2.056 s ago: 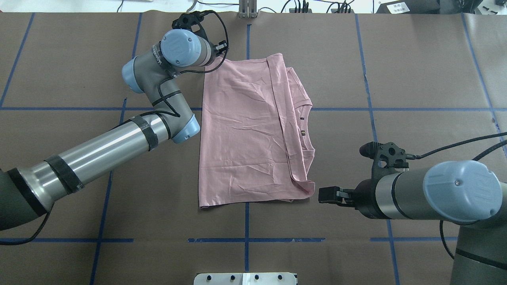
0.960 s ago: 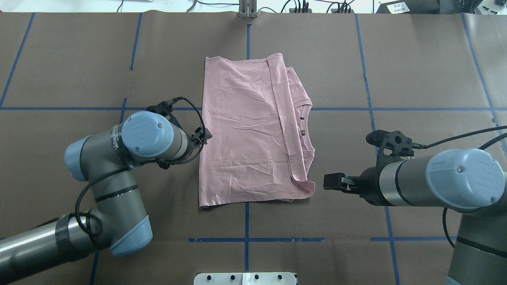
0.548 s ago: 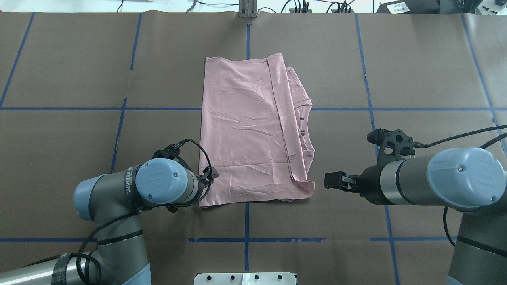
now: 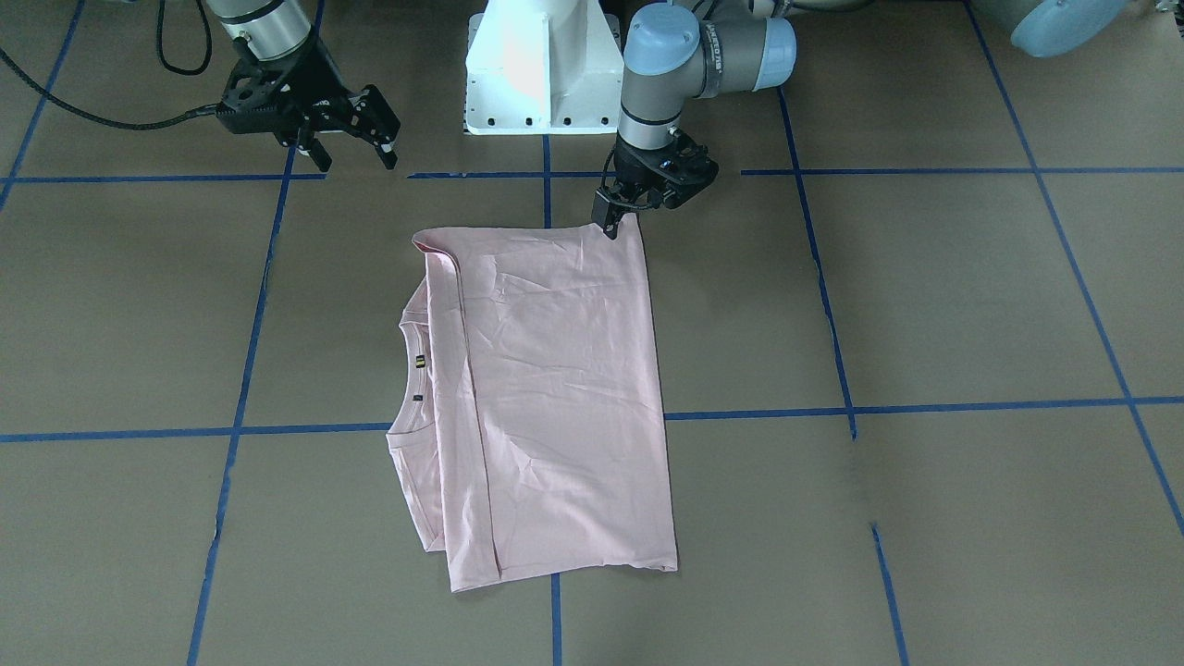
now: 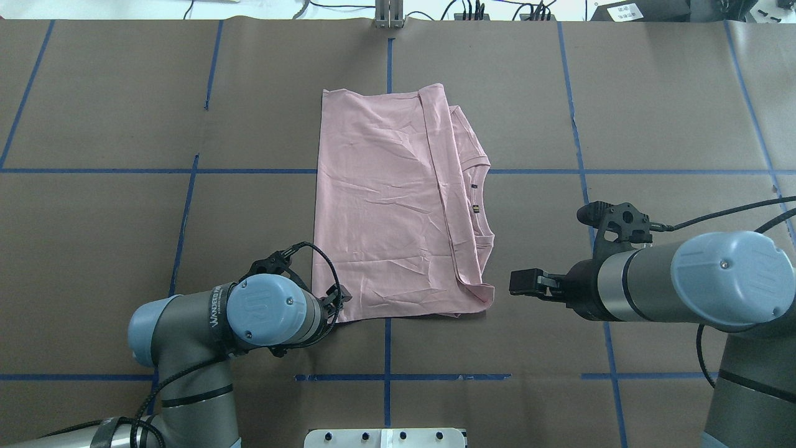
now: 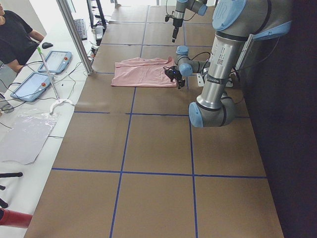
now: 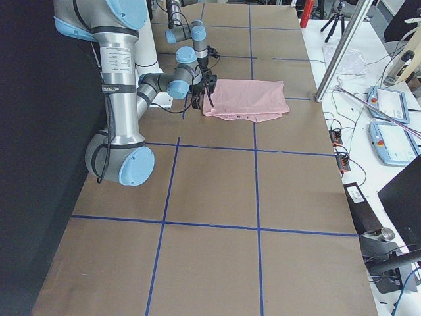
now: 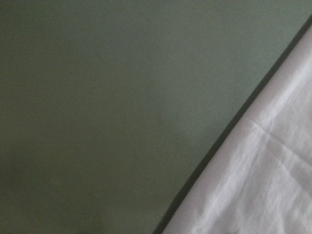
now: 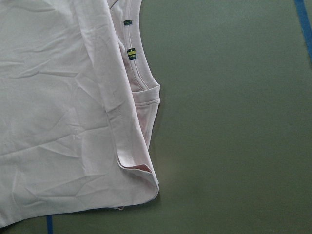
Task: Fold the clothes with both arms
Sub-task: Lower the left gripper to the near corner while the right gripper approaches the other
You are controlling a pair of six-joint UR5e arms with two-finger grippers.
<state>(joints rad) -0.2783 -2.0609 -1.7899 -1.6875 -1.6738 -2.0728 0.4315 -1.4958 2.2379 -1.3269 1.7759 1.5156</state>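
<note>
- The left gripper (image 4: 608, 220) is low at the T-shirt's (image 5: 385, 211) near left corner. The wrist hides it from overhead, so I cannot tell whether its fingers are apart or together.
- The left wrist view is blurred, showing only a shirt edge.
- The right gripper (image 4: 359, 159) hangs spread, apart from the near right corner.
- The shirt lies folded mid-table (image 5: 653, 106), which extends well beyond every edge.

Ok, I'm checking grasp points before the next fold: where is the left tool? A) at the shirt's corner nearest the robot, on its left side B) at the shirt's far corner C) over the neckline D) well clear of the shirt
A: the left tool sits right at the near left corner of the T-shirt, not at the neckline side.
</note>
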